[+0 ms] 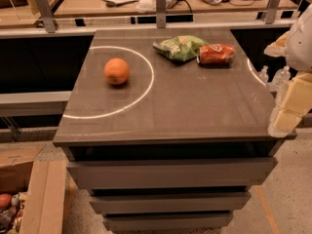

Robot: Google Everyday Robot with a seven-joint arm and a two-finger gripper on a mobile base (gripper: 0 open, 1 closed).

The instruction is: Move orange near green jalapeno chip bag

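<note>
Camera view | claw (286,117) right edge, state unclear | orange (117,71) left of chip bag (179,48)

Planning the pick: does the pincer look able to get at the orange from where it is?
Probably yes: the orange sits alone on the left of the tabletop, and only bare surface lies between it and the pincer at the right edge.
</note>
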